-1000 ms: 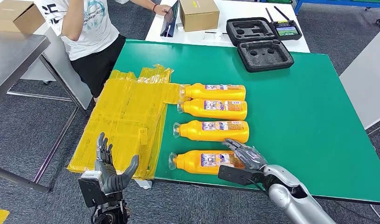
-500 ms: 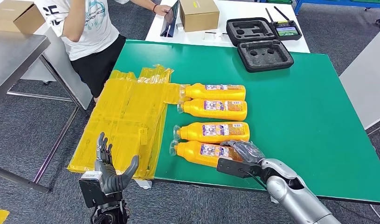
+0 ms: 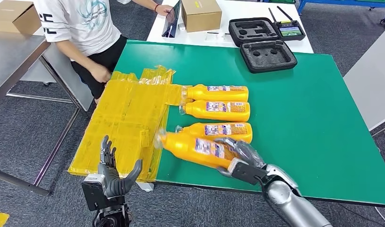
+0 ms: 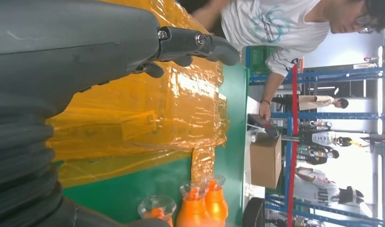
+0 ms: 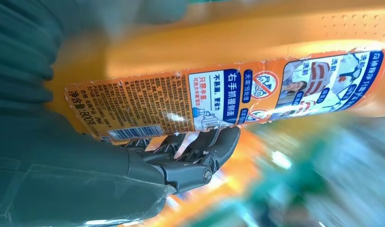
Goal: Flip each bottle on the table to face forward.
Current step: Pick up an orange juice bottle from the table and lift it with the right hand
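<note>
Several orange bottles with clear caps lie on the green table [image 3: 303,109], caps toward the yellow sheets. My right hand [image 3: 241,156] grips the nearest bottle [image 3: 190,146] at its base end and holds it lifted and tilted, cap end raised over the table's front left. In the right wrist view its back label [image 5: 218,97] with small print and a barcode faces the camera, my fingers [image 5: 200,149] wrapped under it. Three other bottles [image 3: 218,92] [image 3: 218,109] [image 3: 218,129] lie in a row behind. My left hand [image 3: 112,172] stands open, fingers up, off the table's front left corner.
Yellow plastic sheets [image 3: 126,120] cover the table's left end and hang over its edge. A person in a white shirt [image 3: 84,23] stands at the far left corner. Black foam cases [image 3: 268,56] and a cardboard box [image 3: 201,14] lie at the back.
My right hand has lifted the nearest bottle off the table and swung its cap end up and to the left. The person's arm has come down toward the yellow sheets.
</note>
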